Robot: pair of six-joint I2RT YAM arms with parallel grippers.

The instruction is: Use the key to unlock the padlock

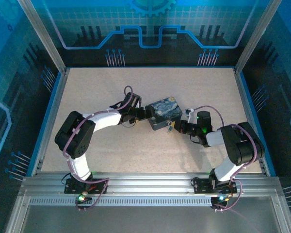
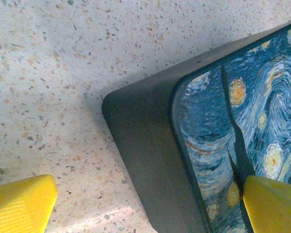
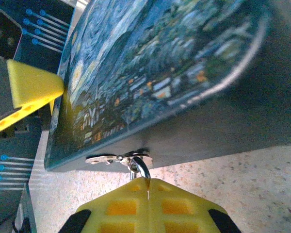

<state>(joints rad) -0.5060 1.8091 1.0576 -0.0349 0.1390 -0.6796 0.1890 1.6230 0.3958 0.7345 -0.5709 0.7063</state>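
Above the arms, from the top camera, find tin [image 1: 165, 112] lying mid-surface [image 1: 111, 160], with left pincer [image 1: 145, 114] set at its left end and right pincer [image 1: 174, 127] tucked in at its near right corner; too small from up there to read lock or finger gap. At the left wrist, see yellow fingers [image 2: 20, 206] spread wide, one over bare surface well clear of tin's dark wall, the other over the painted lid near a corner. Wide open, then, straddling rather than clamping, and probably steadying tin; cannot tell any contact with the lid. At the right wrist, look along tin's side wall to a silvery hasp [image 3: 117, 158], with padlock [image 3: 139, 167] hanging from it by its thin shackle, threaded through and running straight down into the seam between the right fingers [image 3: 121, 211]. Closed tip to tip just under the shackle, hiding padlock's body; cannot tell whether pinching key or the body itself. Catch also one left finger [image 3: 34, 87] beyond tin's far edge. Judging from this: tin braced and lock reached, so approach done; shackle through hasp with nothing to show it sprung, so unlocking not yet done. Left to do: seat key, turn, free shackle.
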